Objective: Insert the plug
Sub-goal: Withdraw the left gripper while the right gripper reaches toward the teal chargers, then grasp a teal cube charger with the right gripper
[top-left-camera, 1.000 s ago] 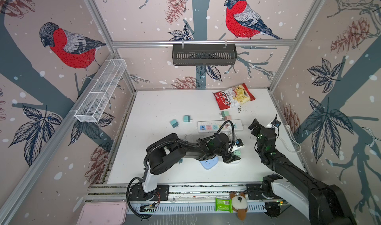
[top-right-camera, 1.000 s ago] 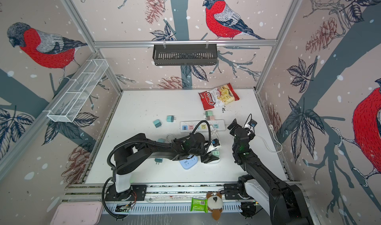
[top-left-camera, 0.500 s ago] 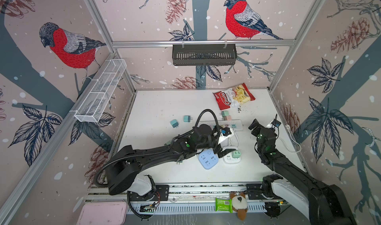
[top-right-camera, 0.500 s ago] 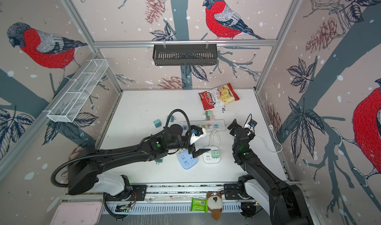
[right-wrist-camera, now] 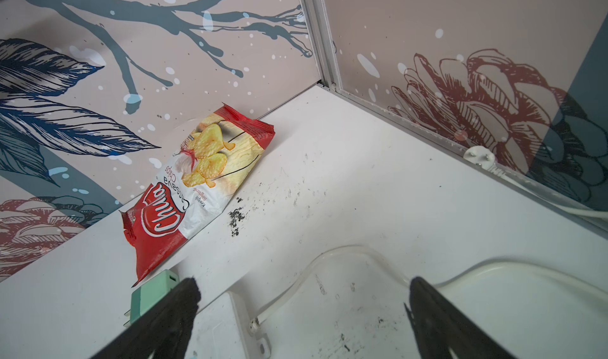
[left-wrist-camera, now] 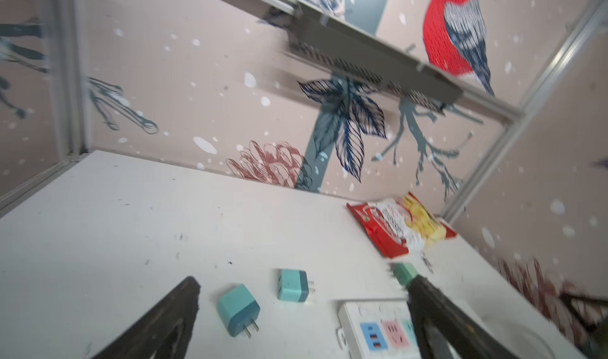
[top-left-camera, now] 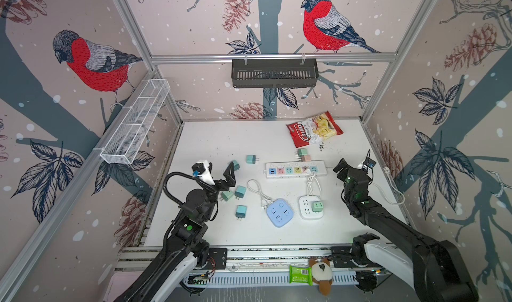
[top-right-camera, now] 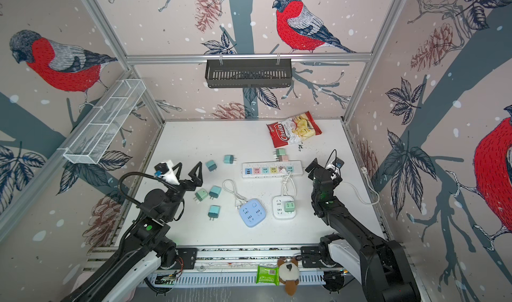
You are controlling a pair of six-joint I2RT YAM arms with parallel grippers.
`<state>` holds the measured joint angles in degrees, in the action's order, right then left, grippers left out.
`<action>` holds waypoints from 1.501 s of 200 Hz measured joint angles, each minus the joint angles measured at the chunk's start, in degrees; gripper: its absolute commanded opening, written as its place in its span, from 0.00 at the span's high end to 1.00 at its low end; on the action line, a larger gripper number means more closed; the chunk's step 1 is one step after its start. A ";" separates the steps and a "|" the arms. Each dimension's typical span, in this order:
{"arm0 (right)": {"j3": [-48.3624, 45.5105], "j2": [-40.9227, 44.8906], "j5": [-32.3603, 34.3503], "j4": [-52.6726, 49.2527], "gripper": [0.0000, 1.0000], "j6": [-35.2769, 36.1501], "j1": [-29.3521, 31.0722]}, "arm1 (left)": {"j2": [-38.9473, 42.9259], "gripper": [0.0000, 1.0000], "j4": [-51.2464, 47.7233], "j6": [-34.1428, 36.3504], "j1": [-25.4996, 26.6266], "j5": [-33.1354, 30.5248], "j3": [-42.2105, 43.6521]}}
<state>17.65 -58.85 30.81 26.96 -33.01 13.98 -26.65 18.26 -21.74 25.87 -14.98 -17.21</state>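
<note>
A green plug (top-left-camera: 317, 206) (top-right-camera: 289, 206) sits in the top of the white socket cube (top-left-camera: 304, 216) (top-right-camera: 278, 214), with nothing gripping it. My left gripper (top-left-camera: 220, 176) (top-right-camera: 187, 173) (left-wrist-camera: 304, 286) hangs open and empty at the left, above several loose teal plugs (top-left-camera: 240, 191) (top-right-camera: 214, 191). In the left wrist view two teal plugs (left-wrist-camera: 238, 308) lie beyond its fingers. My right gripper (top-left-camera: 340, 165) (top-right-camera: 313, 166) (right-wrist-camera: 302, 285) stands open and empty at the right end of the white power strip (top-left-camera: 295, 170) (top-right-camera: 271, 170) (left-wrist-camera: 371, 324).
A blue socket cube (top-left-camera: 279, 212) (top-right-camera: 252, 212) lies left of the white one. A green plug (top-left-camera: 302, 152) (right-wrist-camera: 153, 294) and a pink plug (top-left-camera: 306, 158) lie behind the strip. A chips bag (top-left-camera: 314, 130) (right-wrist-camera: 204, 176) lies at the back. A white cable (right-wrist-camera: 345, 258) runs right.
My left gripper has opened, let go of the green plug in the white cube, and pulled back left. The right arm has not moved.
</note>
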 measured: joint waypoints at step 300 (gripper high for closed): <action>54.80 -45.00 14.71 -36.44 0.22 -24.20 68.81 | 4.46 0.02 -7.69 -24.28 -9.68 -4.52 4.94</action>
<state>72.44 -103.85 45.52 -9.47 -57.21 82.78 -22.20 10.57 -46.02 16.19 -19.51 -12.27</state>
